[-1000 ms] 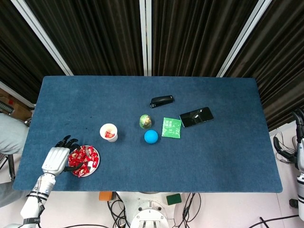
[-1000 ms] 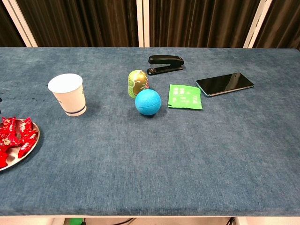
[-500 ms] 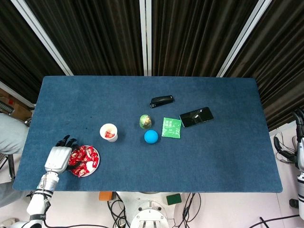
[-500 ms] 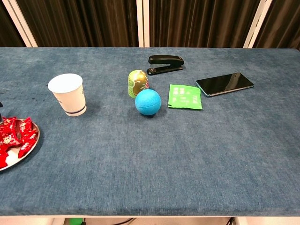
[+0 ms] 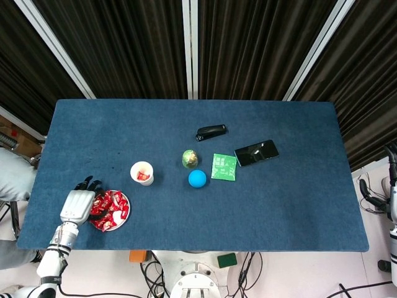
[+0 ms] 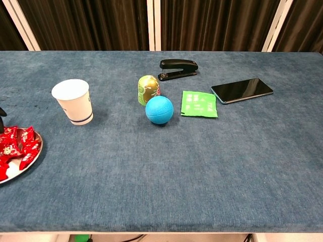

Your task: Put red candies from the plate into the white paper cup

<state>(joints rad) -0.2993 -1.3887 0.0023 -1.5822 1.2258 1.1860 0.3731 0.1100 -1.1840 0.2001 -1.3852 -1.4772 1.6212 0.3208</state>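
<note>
While its white-backed palm faces down over the left edge of the round metal plate (image 5: pixel 124 210), the left hand (image 5: pixel 78 203) has its dark fingers (image 5: pixel 87 183) fanned toward the far side of the table; whether anything is pinched beneath it cannot be told from the head view, and the chest view catches only a dark fingertip at the frame's left edge. Heaped on that plate, just beside and partly under the hand, are the red-wrapped candies (image 5: pixel 109 207), the same pile showing at the left border of the chest view (image 6: pixel 15 146). Near the plate, toward the table's middle, the white paper cup (image 5: pixel 142 172) stands upright with something red visible inside it. Farther right sit a green-and-gold egg-shaped object (image 5: pixel 190 159) and, just beside it on the near side, a blue ball (image 5: pixel 197 179). A flat green packet (image 5: pixel 224 166) lies next to the ball, a black smartphone (image 5: pixel 256 153) beyond it, and a black stapler (image 5: pixel 211 132) at the far side. All rest on the blue cloth-covered table (image 5: pixel 279 205). Off the table's right end, part of the right arm shows, with its hand's dark fingers visible.
</note>
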